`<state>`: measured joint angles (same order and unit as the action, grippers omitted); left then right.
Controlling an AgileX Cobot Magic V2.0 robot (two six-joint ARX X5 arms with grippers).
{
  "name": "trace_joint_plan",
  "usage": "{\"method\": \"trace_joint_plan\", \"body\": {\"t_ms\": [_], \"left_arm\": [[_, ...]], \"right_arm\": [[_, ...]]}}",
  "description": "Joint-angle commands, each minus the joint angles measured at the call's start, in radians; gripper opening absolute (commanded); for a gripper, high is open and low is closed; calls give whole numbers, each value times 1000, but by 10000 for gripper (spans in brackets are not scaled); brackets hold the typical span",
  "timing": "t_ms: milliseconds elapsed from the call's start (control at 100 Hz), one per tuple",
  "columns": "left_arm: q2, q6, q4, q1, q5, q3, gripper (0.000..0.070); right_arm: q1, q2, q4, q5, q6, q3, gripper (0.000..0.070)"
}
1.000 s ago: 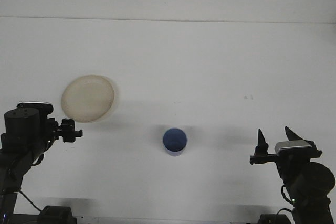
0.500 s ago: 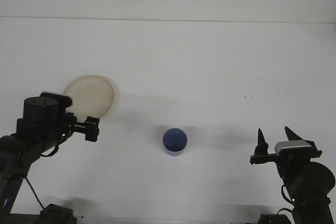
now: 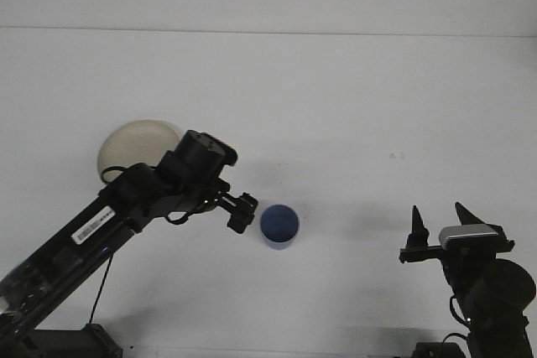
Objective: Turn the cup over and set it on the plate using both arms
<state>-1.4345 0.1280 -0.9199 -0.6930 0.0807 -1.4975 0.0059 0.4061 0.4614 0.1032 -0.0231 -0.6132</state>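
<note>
Now the left arm is being extended rightward across the table [image 3: 352, 90], so that the left gripper [image 3: 242, 211], which a second ago was parked near the left edge, is being brought just beside the blue cup [image 3: 278, 225]. That reach suggests the cup is being approached for the grasp that precedes the flip; contact is not yet being made, as far as can be judged. The cup is being left where it was, in the near middle of the table, well apart from the plate [image 3: 134, 140] at the left. The right gripper [image 3: 436, 228] is being kept idle at the near right, its jaws being held apart. The left jaws are too small and dark for their state to be told. The plate's near part is being covered by the arm.
</note>
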Motion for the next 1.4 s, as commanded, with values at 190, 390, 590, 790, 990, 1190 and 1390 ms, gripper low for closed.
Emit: {"method": "trace_joint_plan", "body": {"t_ms": [190, 390, 590, 790, 990, 1190, 1390], "left_arm": [[-161, 13, 1, -101, 3, -82, 586], [-247, 12, 2, -125, 3, -82, 585], [-333, 8, 2, -126, 3, -82, 585], [-394, -4, 8, -126, 2, -82, 582], [-427, -15, 6, -126, 2, -82, 166], [-427, -15, -14, -125, 2, -98, 10], [-419, -38, -138, -93, -29, -208, 10]], "right_arm": [[2, -2, -11, 2, -4, -5, 529], [2, -2, -11, 2, -4, -5, 529], [2, -2, -11, 2, -4, -5, 529], [2, -2, -11, 2, -4, -5, 529], [2, -2, -11, 2, -4, -5, 529], [2, -2, -11, 2, -4, -5, 529], [2, -2, -11, 2, -4, -5, 529]]}}
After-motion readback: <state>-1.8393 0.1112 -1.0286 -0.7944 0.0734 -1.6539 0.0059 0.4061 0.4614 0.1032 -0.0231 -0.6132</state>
